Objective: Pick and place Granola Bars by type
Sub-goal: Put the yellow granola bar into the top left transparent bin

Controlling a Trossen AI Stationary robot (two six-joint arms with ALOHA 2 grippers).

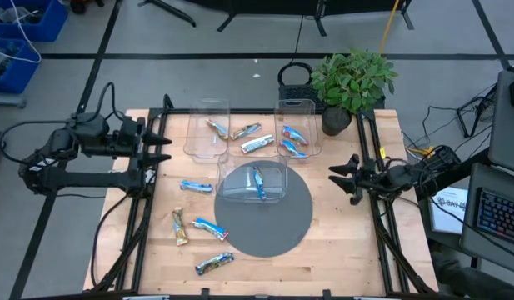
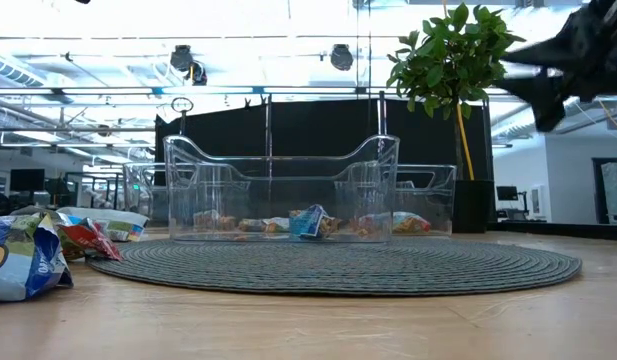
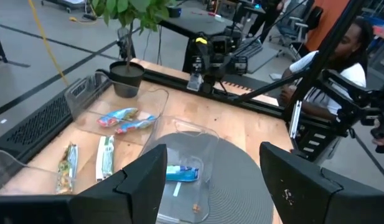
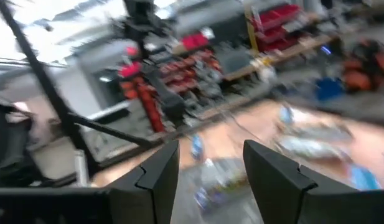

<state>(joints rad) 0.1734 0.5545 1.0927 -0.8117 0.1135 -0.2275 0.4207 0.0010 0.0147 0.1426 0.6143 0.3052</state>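
Observation:
Granola bars lie in three clear bins and loose on the wooden table. The far left bin holds one bar, and two more lie between it and the far right bin. The far right bin holds two blue bars. The middle bin stands on a round grey mat with one blue bar inside. Loose bars lie near the left: blue, tan, blue, silvery. My left gripper is open at the table's left edge. My right gripper is open at the right edge, raised. Neither holds anything.
A potted plant stands at the table's far right corner, with a black basket beside it. A seated person shows beyond the right edge. Bare wood lies between the mat and the near edge.

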